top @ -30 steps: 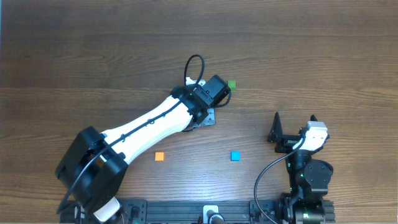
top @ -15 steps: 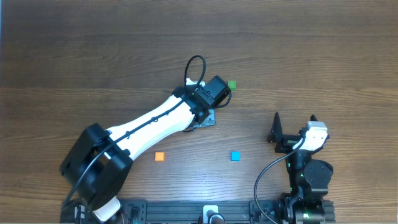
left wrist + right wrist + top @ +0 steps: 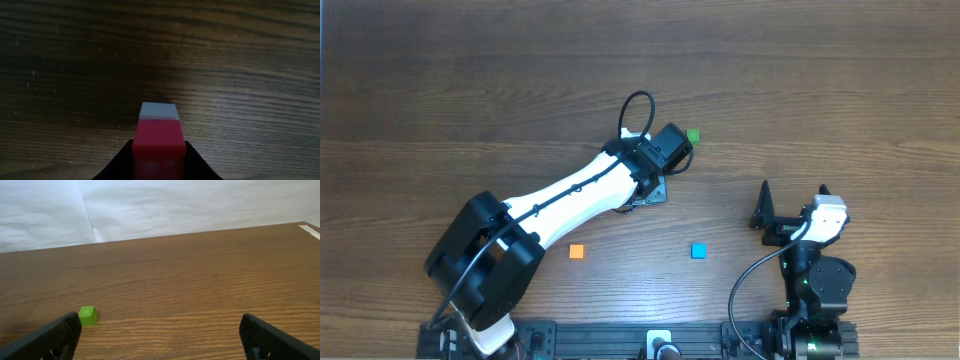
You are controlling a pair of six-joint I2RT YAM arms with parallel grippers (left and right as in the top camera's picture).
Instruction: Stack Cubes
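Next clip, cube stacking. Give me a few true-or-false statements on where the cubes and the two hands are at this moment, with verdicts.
1. The left hand grips a red cube between its fingers. True.
2. The blue cube is stacked on the orange cube. False: the two lie apart on the table, each on its own.
3. The right hand is open and holds nothing. True.
4. The green cube sits between the right hand's fingers. False: it lies on the table well beyond that hand, close beside the left arm's wrist.
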